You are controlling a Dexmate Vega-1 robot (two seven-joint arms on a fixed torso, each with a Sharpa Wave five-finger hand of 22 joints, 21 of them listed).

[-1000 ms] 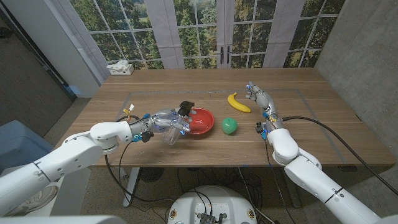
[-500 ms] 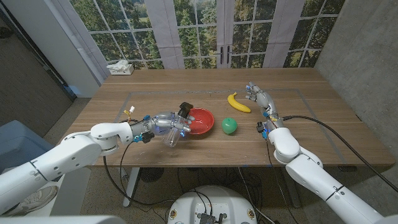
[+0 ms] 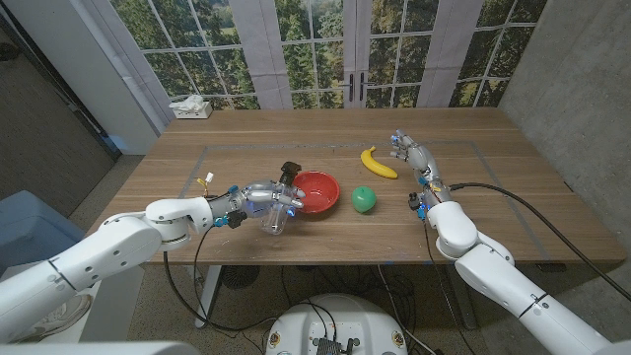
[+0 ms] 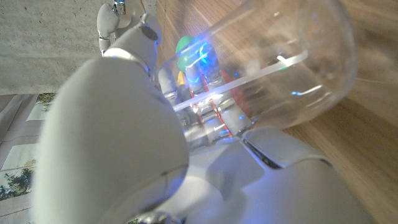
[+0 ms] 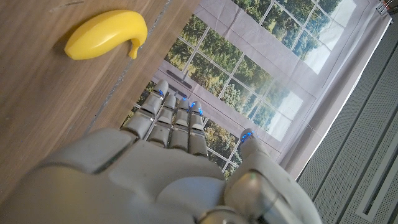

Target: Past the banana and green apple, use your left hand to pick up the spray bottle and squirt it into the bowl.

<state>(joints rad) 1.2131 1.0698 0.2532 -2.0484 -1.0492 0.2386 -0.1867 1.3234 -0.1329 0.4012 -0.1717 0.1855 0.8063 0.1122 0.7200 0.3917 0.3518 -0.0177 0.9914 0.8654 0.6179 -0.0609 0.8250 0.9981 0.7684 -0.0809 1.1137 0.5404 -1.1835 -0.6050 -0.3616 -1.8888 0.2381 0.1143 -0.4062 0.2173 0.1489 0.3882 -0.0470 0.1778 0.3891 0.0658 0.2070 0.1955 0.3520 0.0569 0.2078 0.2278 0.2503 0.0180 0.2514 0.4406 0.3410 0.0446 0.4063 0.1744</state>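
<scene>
My left hand (image 3: pixel 258 198) grips a clear spray bottle (image 3: pixel 276 210) with a black nozzle (image 3: pixel 290 170), tilted so the nozzle leans toward the red bowl (image 3: pixel 317 191) just right of it. In the left wrist view the clear bottle body (image 4: pixel 292 68) fills the space past my left hand (image 4: pixel 155 143). A green apple (image 3: pixel 365 199) lies right of the bowl, and a yellow banana (image 3: pixel 378 163) lies beyond it. My right hand (image 3: pixel 414 158) stands open at the table's right, close to the banana (image 5: pixel 107 34), holding nothing, fingers (image 5: pixel 177 121) straight.
A white tissue box (image 3: pixel 190 107) sits at the far left corner of the wooden table (image 3: pixel 493 197). Windows stand behind the table. A cable (image 3: pixel 513 192) trails from my right arm across the right side.
My left hand has turned the bottle slightly, staying in about the same place beside the bowl's rim. The right hand has stayed put.
</scene>
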